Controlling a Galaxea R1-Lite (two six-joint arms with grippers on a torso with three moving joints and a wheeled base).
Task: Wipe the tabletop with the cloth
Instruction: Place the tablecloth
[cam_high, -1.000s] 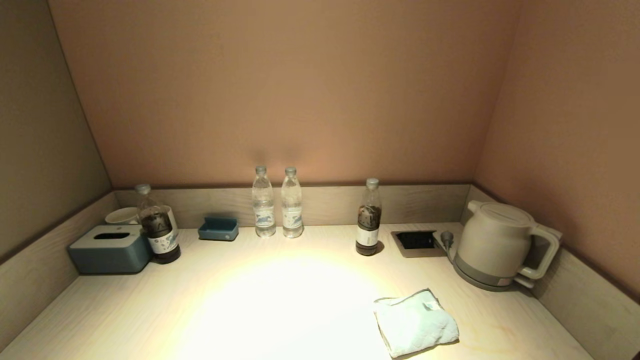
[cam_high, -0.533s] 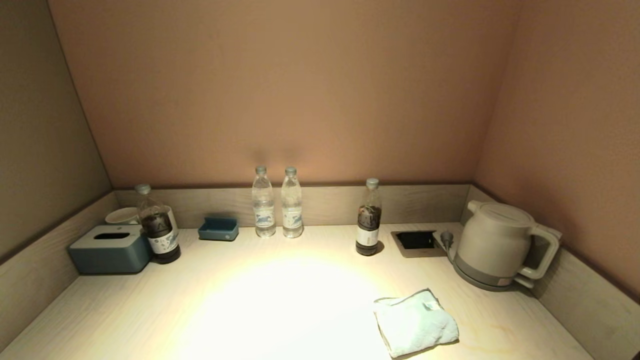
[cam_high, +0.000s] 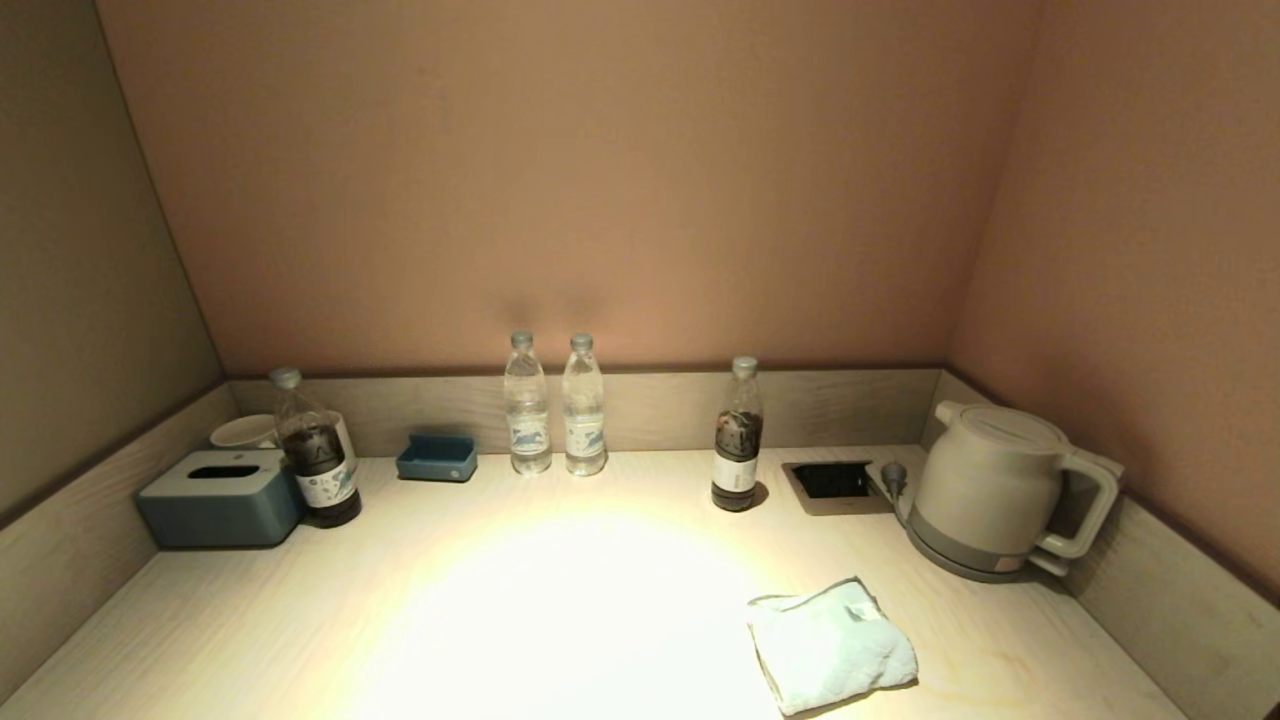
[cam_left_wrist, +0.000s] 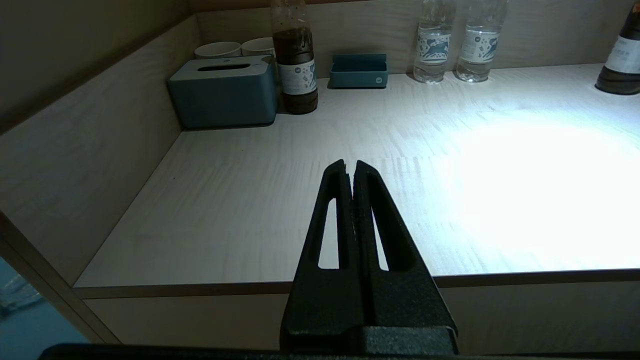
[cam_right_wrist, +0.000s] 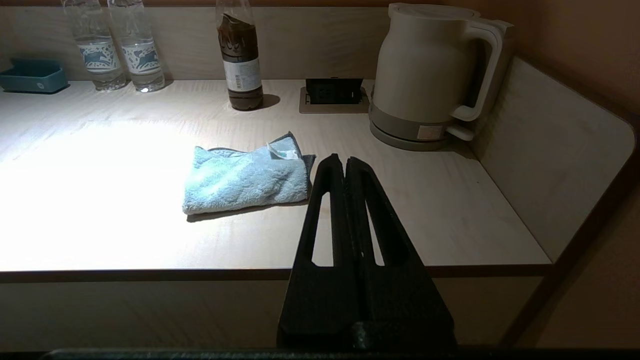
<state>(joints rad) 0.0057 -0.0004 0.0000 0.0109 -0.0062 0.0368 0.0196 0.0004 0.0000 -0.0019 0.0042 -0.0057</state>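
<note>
The pale blue cloth (cam_high: 830, 645) lies folded on the tabletop (cam_high: 560, 600) near the front right, with its small tag on top; it also shows in the right wrist view (cam_right_wrist: 245, 177). My right gripper (cam_right_wrist: 345, 161) is shut and empty, held in front of the counter's front edge, just right of the cloth and apart from it. My left gripper (cam_left_wrist: 350, 164) is shut and empty, held before the front edge at the left part of the tabletop (cam_left_wrist: 240, 200). Neither gripper shows in the head view.
A white kettle (cam_high: 995, 490) stands at the right by the black recess (cam_high: 830, 482). A dark bottle (cam_high: 738, 440), two clear water bottles (cam_high: 555, 405), a small blue tray (cam_high: 437, 458), another dark bottle (cam_high: 315, 450), a blue-grey tissue box (cam_high: 220, 497) and cups (cam_high: 245, 431) line the back and left.
</note>
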